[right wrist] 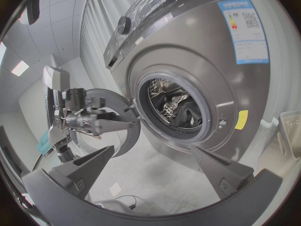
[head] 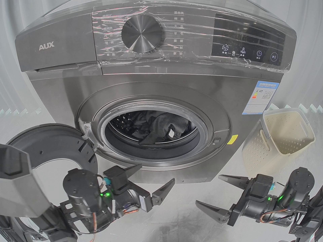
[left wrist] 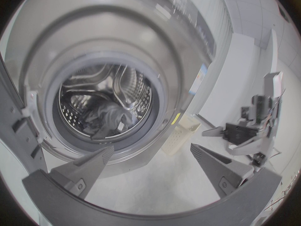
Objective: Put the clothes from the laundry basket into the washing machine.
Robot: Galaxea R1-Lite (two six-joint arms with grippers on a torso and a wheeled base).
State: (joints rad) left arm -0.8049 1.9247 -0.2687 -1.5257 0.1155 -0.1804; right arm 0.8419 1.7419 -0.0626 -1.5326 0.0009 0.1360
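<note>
While clothes (head: 158, 128) lie past porthole rim (head: 208, 131), left claw (head: 157, 172), right claw (head: 208, 189) agape

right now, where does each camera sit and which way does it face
Head view: on the head, looking down at the washing machine, its door and the laundry basket; left gripper and right gripper show, open.
Left wrist view: left wrist, facing the drum; own fingers show.
Right wrist view: right wrist, facing the machine's front; own fingers show.
Shared: all see the dark clothes in the drum.
</note>
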